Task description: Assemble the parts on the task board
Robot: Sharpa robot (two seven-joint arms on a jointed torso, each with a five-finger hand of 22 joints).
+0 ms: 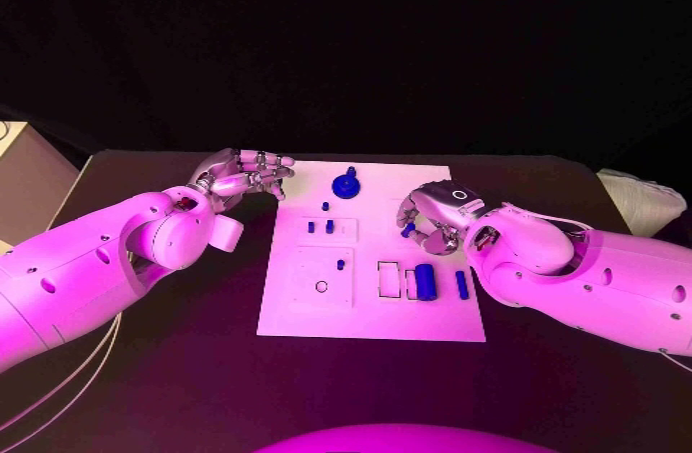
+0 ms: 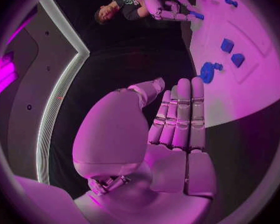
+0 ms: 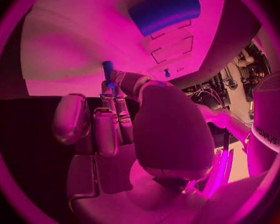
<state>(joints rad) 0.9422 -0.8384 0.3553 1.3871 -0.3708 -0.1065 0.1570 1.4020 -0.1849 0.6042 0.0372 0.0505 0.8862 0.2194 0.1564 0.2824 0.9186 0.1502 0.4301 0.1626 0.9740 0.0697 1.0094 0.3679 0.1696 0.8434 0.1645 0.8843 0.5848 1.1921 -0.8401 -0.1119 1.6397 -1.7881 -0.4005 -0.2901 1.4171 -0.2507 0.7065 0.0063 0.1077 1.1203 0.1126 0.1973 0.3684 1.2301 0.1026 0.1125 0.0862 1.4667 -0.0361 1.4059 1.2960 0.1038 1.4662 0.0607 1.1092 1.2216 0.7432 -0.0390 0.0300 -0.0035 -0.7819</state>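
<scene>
We see the flat white rectangular task board (image 1: pixel 372 313) in the middle of the black table (image 1: pixel 173 393). Our left hand (image 1: pixel 245 176) hovers off the board, at about ten o'clock from its centre, just beside its far left corner. Its fingers (image 2: pixel 180 109) lie straight and close together, and they hold nothing; the thumb stands a little apart from them.

Our right hand (image 1: pixel 437 216) is over the right side of the board, at about two o'clock from the centre. In the right wrist view its fingertips (image 3: pixel 115 79) are pinched on a small blue peg (image 3: pixel 107 70), which stands out above them towards the white plate. In the head view this peg is only a small blue spot under the hand.

The other small blue parts rest on the board. A round blue gear-like piece with a knob (image 1: pixel 346 184) lies at twelve o'clock, near the far edge. Two short blue pins (image 1: pixel 326 223) stand in a raised square just below it. One small blue pin (image 1: pixel 340 264) stands in the lower left square, above a round hole (image 1: pixel 320 286). A thick blue cylinder (image 1: pixel 424 278) lies at about four o'clock beside a rectangular slot (image 1: pixel 389 278), and a thin blue bar (image 1: pixel 462 284) lies just to the right of it, near our right forearm.
</scene>
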